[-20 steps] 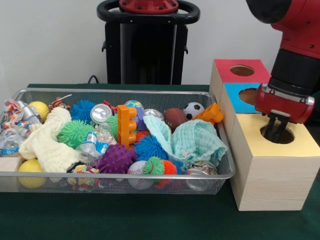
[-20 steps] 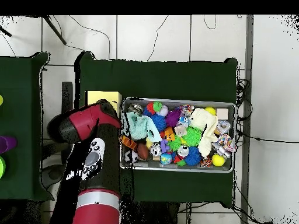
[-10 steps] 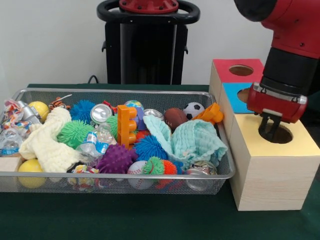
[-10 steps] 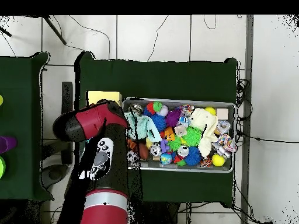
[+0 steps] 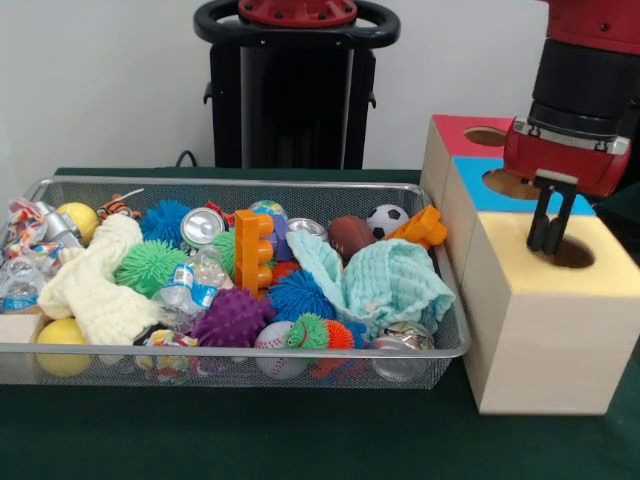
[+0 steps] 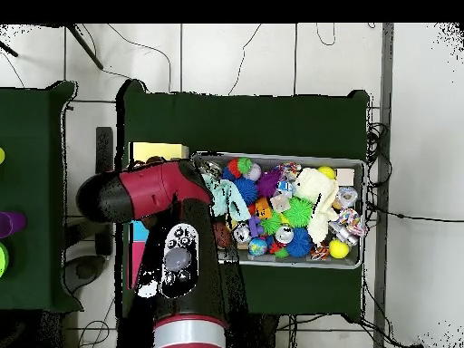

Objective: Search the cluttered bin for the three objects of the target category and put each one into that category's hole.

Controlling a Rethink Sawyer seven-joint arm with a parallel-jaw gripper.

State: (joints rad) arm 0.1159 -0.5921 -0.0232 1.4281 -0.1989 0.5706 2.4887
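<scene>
My gripper (image 5: 551,243) hangs just above the round hole (image 5: 572,253) in the yellow top (image 5: 600,272) of the near wooden box. Its fingers stand a narrow gap apart with nothing between them. The wire mesh bin (image 5: 230,350) is full of toys. A cream knitted cloth (image 5: 95,285) lies at its left in the front view and also shows in the overhead view (image 6: 317,195). A mint green cloth (image 5: 390,285) lies at its right. A white fabric with coloured marks (image 5: 28,252) shows at the far left, partly buried. In the overhead view the arm (image 6: 172,204) hides the gripper.
Blue-topped (image 5: 480,175) and red-topped (image 5: 460,130) boxes stand behind the yellow one. The bin also holds spiky rubber balls (image 5: 232,318), orange plastic blocks (image 5: 252,250), cans (image 5: 202,226), small sports balls (image 5: 386,218) and yellow balls (image 5: 62,333). The black pedestal (image 5: 295,90) stands behind the bin.
My gripper has risen out of the yellow box's hole, where its fingertips were a second ago. The arm has swung round in the overhead view. The bin's contents have not moved.
</scene>
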